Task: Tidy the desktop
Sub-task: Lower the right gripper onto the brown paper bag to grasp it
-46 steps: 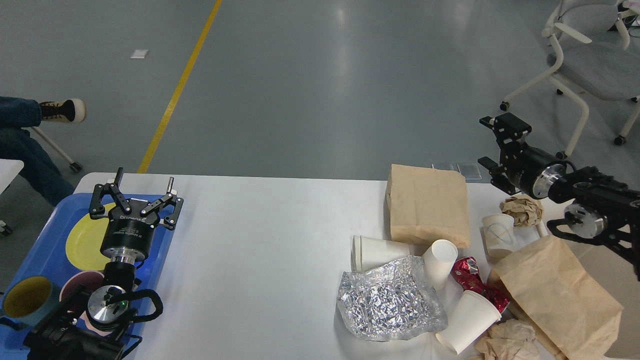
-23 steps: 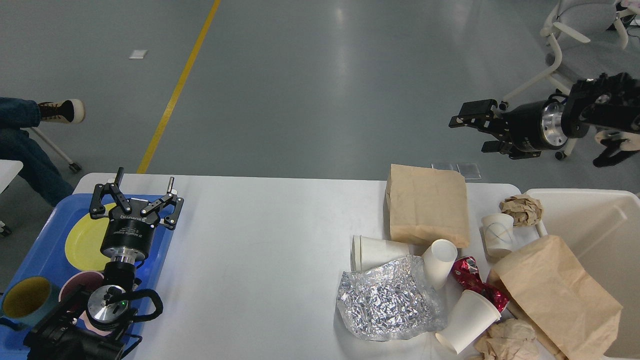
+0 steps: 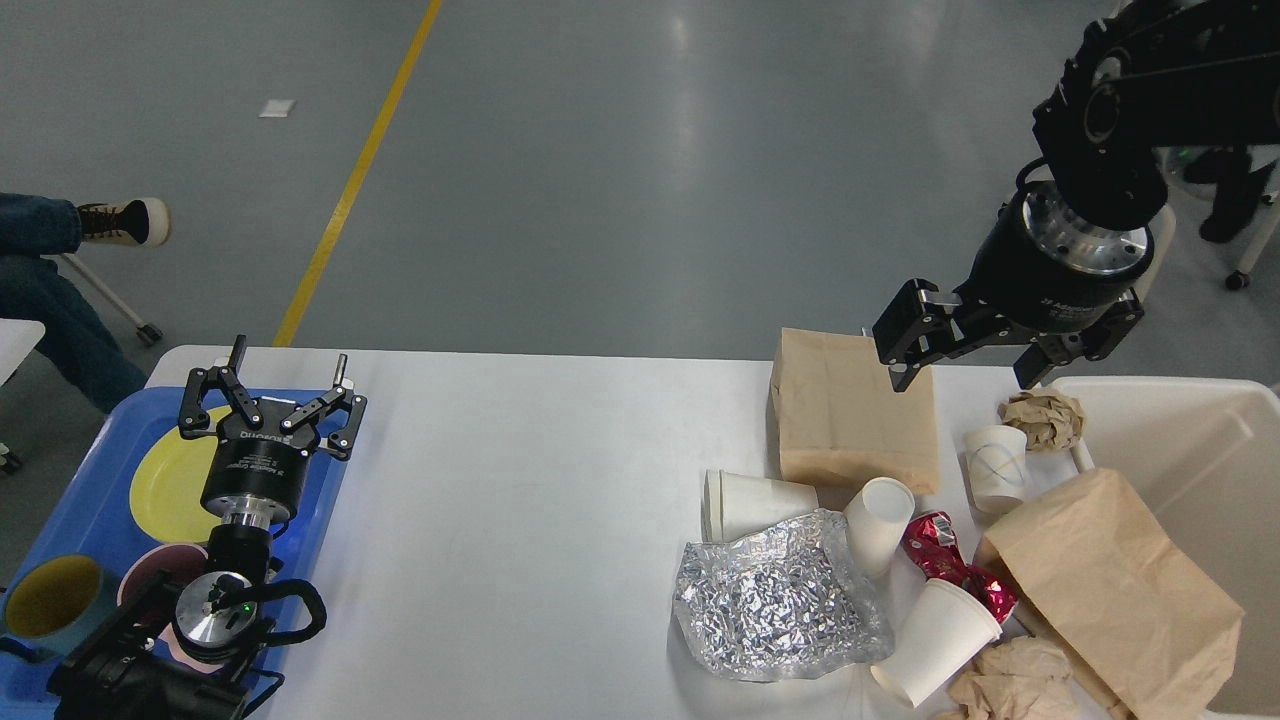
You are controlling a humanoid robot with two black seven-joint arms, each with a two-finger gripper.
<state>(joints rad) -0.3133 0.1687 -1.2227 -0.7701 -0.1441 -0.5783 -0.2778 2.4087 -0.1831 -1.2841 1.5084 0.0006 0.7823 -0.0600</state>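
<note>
Clearly, the right fingers [image 3: 965, 372] are spread wide and carry nothing; they hang above the far right part of the counter [image 3: 520, 480], with the flat brown paper bag [image 3: 855, 410] under the left finger and a crumpled paper ball [image 3: 1045, 418] just beside the right one. A small paper cup [image 3: 995, 468] stands a little nearer than the ball. These pieces are judged light and soft: the ball should be squeezed across its middle, the cup taken at its rim with a gentle pinch so that it is not crushed, and the flat bag pinched at an edge, since its face offers nothing to close on.

Further out, tipped white cups [image 3: 880, 525], a crinkled foil sheet [image 3: 780, 605], a red wrapper [image 3: 945, 560] and a second brown bag [image 3: 1120, 590] lie bunched together, touching one another; the foil is judged slippery and easily deformed. A cream bin [image 3: 1200, 450] sits at the right edge, just beside the ball.

The left fingers [image 3: 275, 390] are likewise spread and hold nothing, above a blue tray [image 3: 90, 500] bearing a yellow plate [image 3: 165, 490] and mugs.

The counter itself is seen as a broad, smooth, white top with rounded corners, stiff and heavy by its look, not a thing to be gripped. It extends beneath both sets of fingers, bare between them.
</note>
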